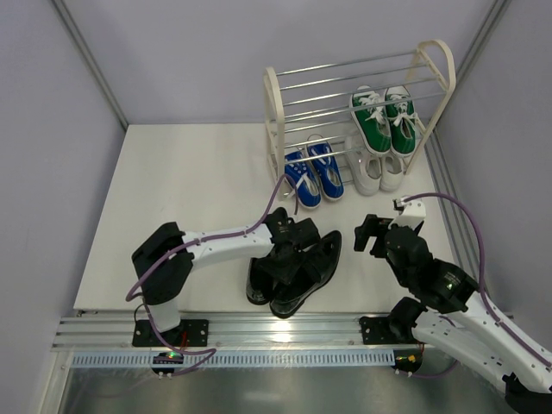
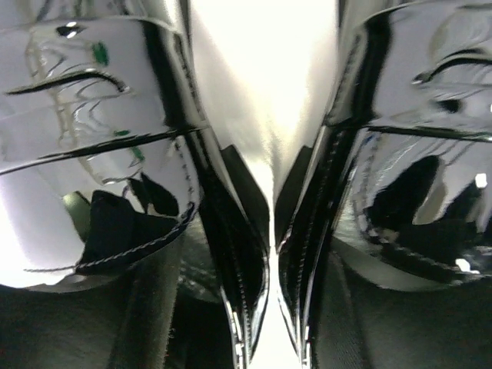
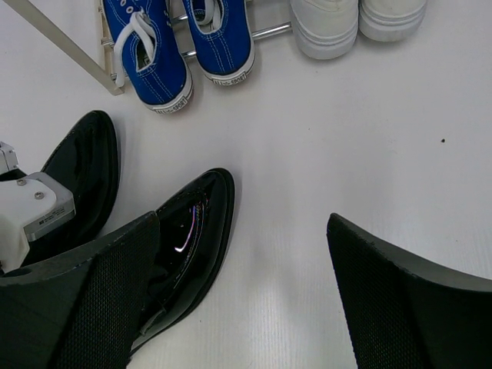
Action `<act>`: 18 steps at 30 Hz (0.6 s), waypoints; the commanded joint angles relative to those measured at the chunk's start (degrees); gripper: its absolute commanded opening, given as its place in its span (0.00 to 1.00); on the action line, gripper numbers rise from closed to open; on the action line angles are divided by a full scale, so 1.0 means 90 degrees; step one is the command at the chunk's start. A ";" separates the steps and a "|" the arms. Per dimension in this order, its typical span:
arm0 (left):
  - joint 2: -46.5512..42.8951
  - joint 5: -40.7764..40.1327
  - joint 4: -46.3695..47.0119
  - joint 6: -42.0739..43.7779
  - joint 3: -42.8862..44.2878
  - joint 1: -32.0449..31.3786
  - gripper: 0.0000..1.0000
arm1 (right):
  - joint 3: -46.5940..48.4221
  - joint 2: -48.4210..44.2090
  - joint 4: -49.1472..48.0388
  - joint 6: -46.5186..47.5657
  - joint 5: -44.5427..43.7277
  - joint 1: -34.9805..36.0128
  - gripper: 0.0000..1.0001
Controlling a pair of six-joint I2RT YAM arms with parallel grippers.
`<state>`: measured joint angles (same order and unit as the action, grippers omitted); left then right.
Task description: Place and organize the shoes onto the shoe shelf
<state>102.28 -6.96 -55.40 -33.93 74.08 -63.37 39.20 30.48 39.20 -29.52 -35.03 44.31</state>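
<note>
White table [image 1: 190, 185], perhaps aluminium front rail [image 1: 285, 331]

The leather shoes [image 1: 321, 257] lay side by side right under the left gripper [image 1: 289, 254], left of the right gripper [image 1: 369, 235]. Beyond both grippers stood the shoe shelf [image 1: 272, 112]: one sneaker pair [image 1: 385, 116] on its upper tier, a second pair [image 1: 312, 177] and a third pair [image 1: 375, 168] side by side below.
</note>
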 commanded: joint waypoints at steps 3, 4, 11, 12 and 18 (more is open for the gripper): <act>0.0159 0.0168 0.0969 0.0089 -0.0126 0.0020 0.53 | -0.0029 -0.0105 0.0039 -0.0080 -0.0122 0.0047 0.90; 0.0217 0.0149 0.1047 0.0089 -0.0165 0.0020 0.52 | -0.0029 -0.0105 0.0039 -0.0089 -0.0122 0.0027 0.90; 0.0267 0.0051 0.1457 0.0147 -0.0311 0.0020 0.21 | 0.0000 -0.0134 0.0136 -0.0089 -0.0132 0.0027 0.90; 0.0286 0.0099 0.1477 0.0167 -0.0350 0.0020 0.12 | 0.0000 -0.0144 0.0137 -0.0099 -0.0151 0.0018 0.90; -0.0074 0.0705 0.1897 0.0138 -0.0809 -0.0019 0.00 | 0.0000 -0.0164 0.0156 -0.0099 -0.0151 0.0037 0.90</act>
<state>101.32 -2.98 -49.25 -32.71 71.00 -63.44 39.07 29.76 40.88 -29.95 -35.24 44.31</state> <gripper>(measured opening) 0.048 0.899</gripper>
